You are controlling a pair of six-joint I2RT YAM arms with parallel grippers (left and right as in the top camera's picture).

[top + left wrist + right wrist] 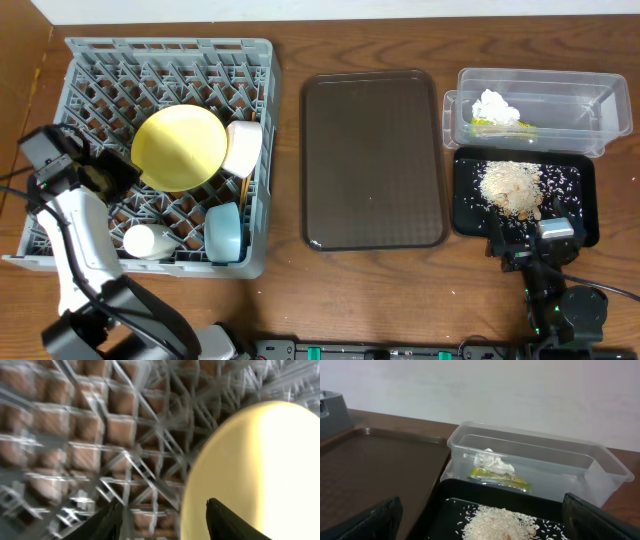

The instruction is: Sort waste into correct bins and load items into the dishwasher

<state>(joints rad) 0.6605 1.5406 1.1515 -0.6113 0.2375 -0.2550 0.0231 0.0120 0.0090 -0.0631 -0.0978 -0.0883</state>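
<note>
The grey dish rack (100, 70) (100, 435) holds the pale-yellow plate (180, 148) (260, 460) leaning on edge, a white bowl (243, 148), a light-blue bowl (225, 232), a white cup (148, 241) and chopsticks (243, 188). My left gripper (115, 175) (165, 504) is over the rack at the plate's left rim, open, with the rim in the gap and nothing gripped. Tissue (497, 107) (492, 462) and the wrapper (510, 127) (500, 477) lie in the clear tub (570, 90) (545, 455). Rice (510, 185) (500, 522) is piled in the black tray (580, 200) (455, 490). My right gripper (527, 240) (481, 499) stands wide open at that tray's near edge.
A large dark brown serving tray (372, 160) (380, 460) lies between the rack and the two bins. The left arm's body stretches along the rack's left and front sides. The table's front edge is close behind the right gripper.
</note>
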